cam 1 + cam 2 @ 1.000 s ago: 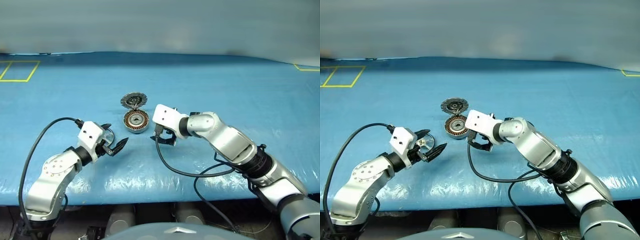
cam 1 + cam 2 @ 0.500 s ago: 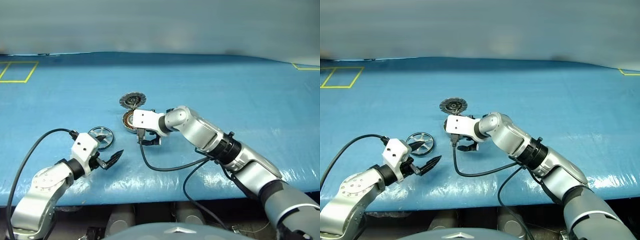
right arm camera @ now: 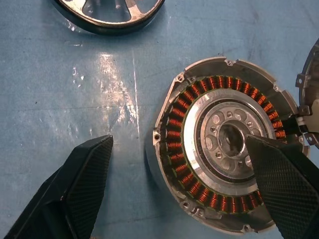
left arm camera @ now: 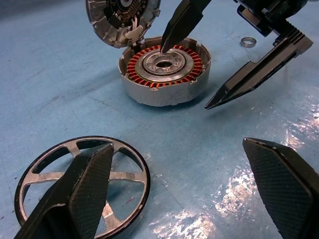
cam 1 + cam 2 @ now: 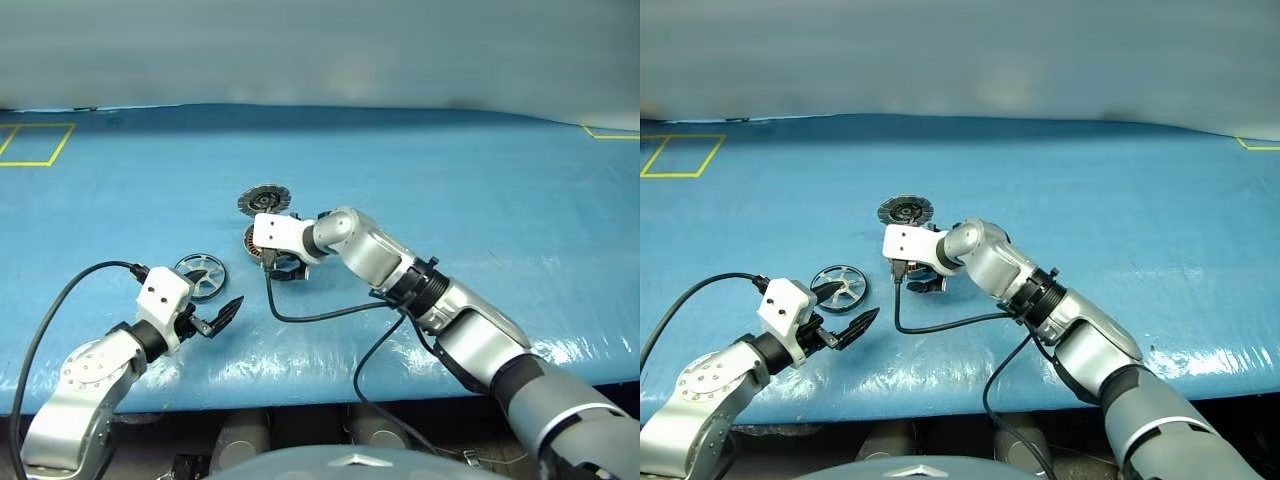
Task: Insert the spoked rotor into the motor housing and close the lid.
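A: So, where is the spoked rotor?

B: Flat on the blue table cover, just beyond the left gripper, whose fingers are spread wide with nothing between them. One fingertip hangs over the rotor's rim in the left wrist view; I cannot tell whether it touches.

A: And the motor housing?

B: Upright on the cover, near the rotor, its top uncovered so the ring of copper windings and the silver hub show. The lid lies open just behind it, toothed dark face up, joined at the housing's far edge.

A: What about the right gripper?

B: It reaches over the housing with its fingers apart and empty. One fingertip sits above the hub, the other points at the cover beside the housing's wall.

A: Anything else?

B: A small metal ring lies on the cover beyond the housing.
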{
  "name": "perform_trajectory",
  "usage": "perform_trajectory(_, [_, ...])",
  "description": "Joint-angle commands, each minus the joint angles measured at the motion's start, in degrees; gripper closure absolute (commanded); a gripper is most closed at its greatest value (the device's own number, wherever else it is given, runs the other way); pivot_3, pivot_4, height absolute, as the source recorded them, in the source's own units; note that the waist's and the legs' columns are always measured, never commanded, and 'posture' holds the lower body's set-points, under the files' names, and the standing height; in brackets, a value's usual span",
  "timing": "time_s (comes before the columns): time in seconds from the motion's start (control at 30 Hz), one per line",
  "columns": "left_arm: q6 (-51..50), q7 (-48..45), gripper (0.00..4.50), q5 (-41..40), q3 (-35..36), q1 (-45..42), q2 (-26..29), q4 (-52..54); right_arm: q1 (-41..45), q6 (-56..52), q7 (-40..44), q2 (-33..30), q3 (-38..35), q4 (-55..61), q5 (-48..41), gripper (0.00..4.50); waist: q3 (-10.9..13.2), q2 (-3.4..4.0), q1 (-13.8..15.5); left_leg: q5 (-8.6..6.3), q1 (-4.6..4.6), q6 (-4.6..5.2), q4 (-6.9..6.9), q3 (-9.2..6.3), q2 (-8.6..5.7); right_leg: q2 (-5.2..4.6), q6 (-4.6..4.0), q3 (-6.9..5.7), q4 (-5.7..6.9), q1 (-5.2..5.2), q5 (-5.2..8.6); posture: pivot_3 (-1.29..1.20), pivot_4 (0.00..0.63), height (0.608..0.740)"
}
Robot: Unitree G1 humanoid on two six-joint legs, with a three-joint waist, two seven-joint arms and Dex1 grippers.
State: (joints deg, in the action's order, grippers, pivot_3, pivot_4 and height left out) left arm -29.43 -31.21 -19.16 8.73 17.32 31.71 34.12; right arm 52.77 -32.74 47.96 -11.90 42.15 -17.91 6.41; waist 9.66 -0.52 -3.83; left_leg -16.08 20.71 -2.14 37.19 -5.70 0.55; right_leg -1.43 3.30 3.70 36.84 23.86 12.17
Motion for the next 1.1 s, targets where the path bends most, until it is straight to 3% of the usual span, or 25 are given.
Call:
perform_trajectory(0.03, [1.3, 0.4, 0.0, -0.3, 0.8, 0.1, -0.3, 2.7, 1.1, 1.7, 1.4, 0.7, -1.8, -0.3, 0.8, 0.03, 0.0, 0.0, 0.0, 0.0, 0.0, 0.0, 0.0, 0.0, 0.0, 0.0, 0.0, 0.0, 0.0, 0.0, 0.0, 0.0, 0.15, 0.74])
perform_trajectory(0.33, [2.0, 1.4, 0.0, 0.3, 1.3, 0.4, -0.5, 2.7, -0.8, 2.2, 3.4, 1.5, -2.0, -4.0, 2.2, 0.03, 0.0, 0.01, 0.0, 0.0, -0.02, 0.0, 0.01, 0.0, 0.0, 0.0, 0.0, 0.0, 0.01, -0.02, 0.0, 0.0, 0.15, 0.74])
perform_trajectory(0.43, [2.4, 1.4, 0.0, 0.3, 1.6, 0.8, -0.4, 2.6, -1.2, 2.2, 4.0, 1.9, -2.2, -4.5, 2.6, 0.65, 0.0, 0.01, 0.0, 0.0, -0.05, 0.0, 0.01, 0.0, 0.0, 0.0, 0.0, 0.0, 0.01, -0.04, 0.0, 0.0, 0.15, 0.74])
perform_trajectory(0.63, [2.5, 1.5, 0.0, 0.3, 1.6, 1.0, -0.3, 2.9, -1.7, 2.0, 4.9, 2.4, -2.4, -4.2, 3.6, 2.55, 0.0, -0.01, 0.0, 0.0, -0.11, 0.0, 0.01, 0.0, 0.0, 0.0, 0.0, 0.0, 0.02, -0.09, 0.0, 0.0, 0.15, 0.74])
perform_trajectory(0.87, [2.4, 1.5, 0.0, 0.4, 1.5, 0.2, -0.3, 2.5, -4.9, -7.1, 6.2, 2.1, -4.0, 3.4, 2.8, 2.57, -0.1, 0.01, 0.1, 0.0, -0.15, 0.0, 0.0, -0.01, -0.01, 0.0, -0.01, 0.0, 0.05, -0.11, 0.01, 0.0, 0.15, 0.74])
perform_trajectory(1.1, [2.1, 1.3, 0.0, 0.5, 1.3, -0.5, -0.1, 1.7, -14.4, -26.4, 4.8, -2.0, -4.0, 23.7, 0.4, 2.57, -0.1, 0.03, 0.5, -0.03, -0.12, 0.0, -0.06, -0.06, -0.04, -0.04, -0.07, -0.02, -0.01, -0.12, 0.07, 0.0, 0.15, 0.74])
